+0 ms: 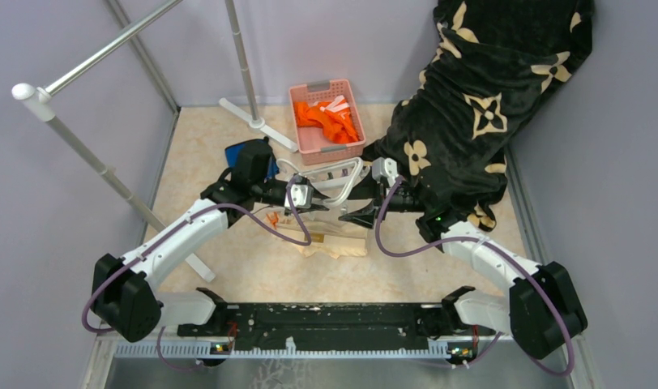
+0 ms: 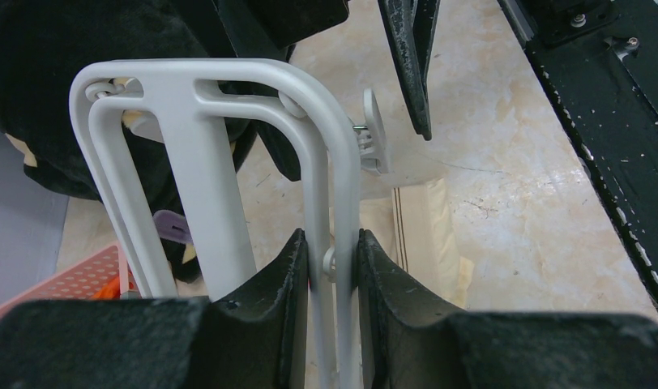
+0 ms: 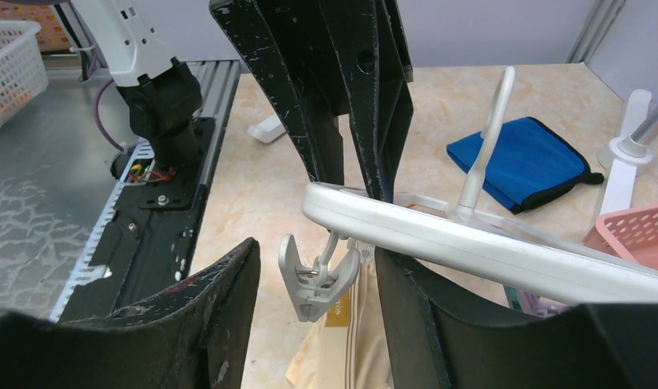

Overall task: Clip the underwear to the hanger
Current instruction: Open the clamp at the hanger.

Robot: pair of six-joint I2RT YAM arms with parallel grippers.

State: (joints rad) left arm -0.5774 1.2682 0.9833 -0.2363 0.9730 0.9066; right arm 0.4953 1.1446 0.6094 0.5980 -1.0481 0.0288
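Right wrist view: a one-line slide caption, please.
Open right gripper straddles a dangling clip of the hanger, underwear lying below.

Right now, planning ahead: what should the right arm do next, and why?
Probably close the right end effector on the small white plastic clip hanging between its open jaws, above the pale peach fabric underwear; the left end effector clamps the white bar-frame hanger.

Pink basket (image 1: 296,121) holds orange clothes (image 1: 330,121); blue cloth (image 3: 516,158) lies nearby.

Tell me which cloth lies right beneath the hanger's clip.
The pale beige underwear, directly below the clip of the hanger. The blue cloth lies farther off, and the orange clothes sit in the pink basket.
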